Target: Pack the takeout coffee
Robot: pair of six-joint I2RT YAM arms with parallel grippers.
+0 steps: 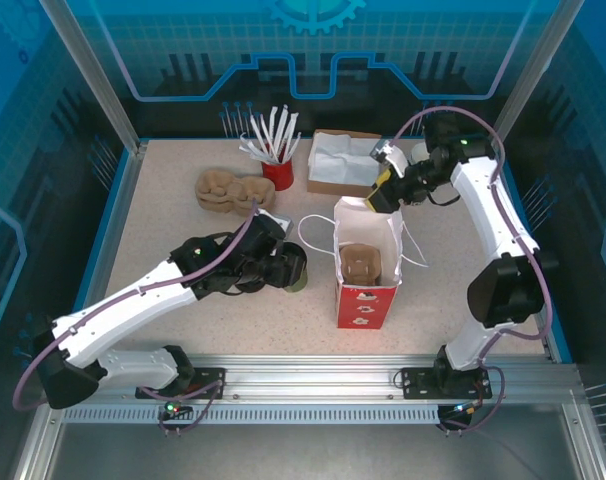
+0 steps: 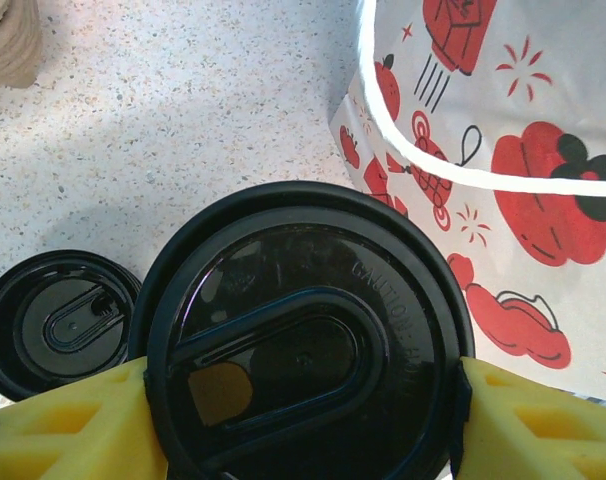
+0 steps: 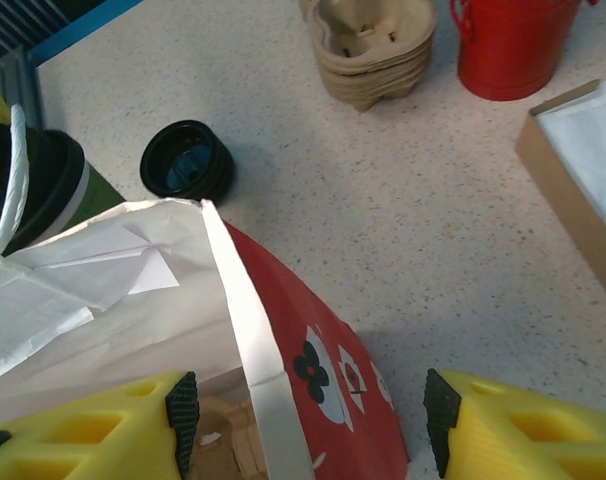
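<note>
The takeout coffee (image 2: pixel 303 350), a cup with a black lid and olive side (image 1: pixel 297 270), stands just left of the red-and-white paper bag (image 1: pixel 366 270). My left gripper (image 2: pixel 303 420) is closing on it, a yellow finger (image 2: pixel 73 425) at each side of the lid. The bag stands open with a cardboard cup carrier (image 1: pixel 361 262) inside. My right gripper (image 3: pixel 308 420) is open and straddles the bag's far rim (image 3: pixel 245 330) without its pads touching it. From the right wrist, the coffee (image 3: pixel 38 185) shows beyond the bag.
A black lid stack (image 2: pixel 58 322) sits beside the cup. Stacked cardboard carriers (image 1: pixel 228 188), a red bucket of white sticks (image 1: pixel 277 172) and a cardboard box with white paper (image 1: pixel 341 160) line the back. The bag's string handles (image 1: pixel 318 235) hang loose.
</note>
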